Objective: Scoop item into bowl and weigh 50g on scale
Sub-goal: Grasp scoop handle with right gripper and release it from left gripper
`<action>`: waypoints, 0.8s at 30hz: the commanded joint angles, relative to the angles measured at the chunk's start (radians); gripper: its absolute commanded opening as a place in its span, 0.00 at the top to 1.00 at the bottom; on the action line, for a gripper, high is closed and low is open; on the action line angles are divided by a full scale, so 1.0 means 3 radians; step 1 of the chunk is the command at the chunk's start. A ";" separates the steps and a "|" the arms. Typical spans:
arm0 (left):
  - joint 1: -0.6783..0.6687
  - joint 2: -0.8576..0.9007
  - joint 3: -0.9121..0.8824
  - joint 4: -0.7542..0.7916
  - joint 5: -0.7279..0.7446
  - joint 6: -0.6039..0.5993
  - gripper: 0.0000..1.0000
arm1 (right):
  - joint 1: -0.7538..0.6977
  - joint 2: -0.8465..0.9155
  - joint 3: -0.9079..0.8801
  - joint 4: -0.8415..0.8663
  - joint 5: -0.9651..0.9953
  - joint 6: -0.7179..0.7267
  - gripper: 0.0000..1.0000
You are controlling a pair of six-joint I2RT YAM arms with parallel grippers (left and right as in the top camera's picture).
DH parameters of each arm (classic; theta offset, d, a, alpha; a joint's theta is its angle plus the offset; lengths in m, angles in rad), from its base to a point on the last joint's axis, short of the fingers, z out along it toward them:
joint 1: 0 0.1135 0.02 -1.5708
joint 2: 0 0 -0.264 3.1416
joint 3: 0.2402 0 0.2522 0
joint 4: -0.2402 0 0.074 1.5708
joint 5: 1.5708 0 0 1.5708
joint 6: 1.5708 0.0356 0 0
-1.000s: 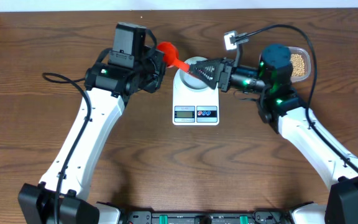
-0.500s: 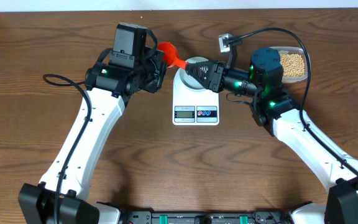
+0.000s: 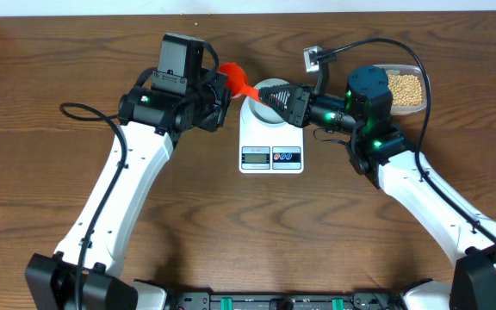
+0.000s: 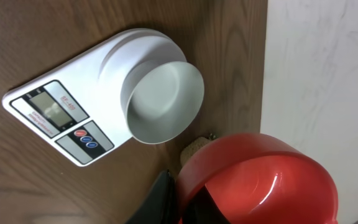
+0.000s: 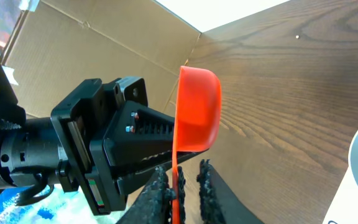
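An empty pale bowl stands on the white scale, at the table's back middle in the overhead view. My left gripper is shut on a red scoop and holds it in the air just left of the bowl. The scoop's cup looks empty in the left wrist view. My right gripper reaches over the bowl. Its fingers stand on either side of the scoop's handle, with a gap on one side. The beans lie in a clear tub at the back right.
The clear tub sits behind my right arm. A cardboard box stands off the table's left end. The table's back edge meets a white wall. A cable with a small silver camera at its end loops over the right wrist.
My right gripper has nearly closed its fingers around the scoop's handle. The left arm and the scoop have stayed in place.
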 commanded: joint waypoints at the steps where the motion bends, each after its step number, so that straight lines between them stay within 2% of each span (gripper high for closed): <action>1: -0.0018 0.0032 0.0001 -0.0020 0.0039 -0.0041 0.93 | 0.0025 0.0005 0.0062 0.0004 0.0024 0.0000 0.86; 24: -0.0055 0.0032 0.0001 -0.0019 0.0041 -0.0042 0.93 | 0.0025 0.0005 0.0062 -0.0071 0.0001 0.0000 0.89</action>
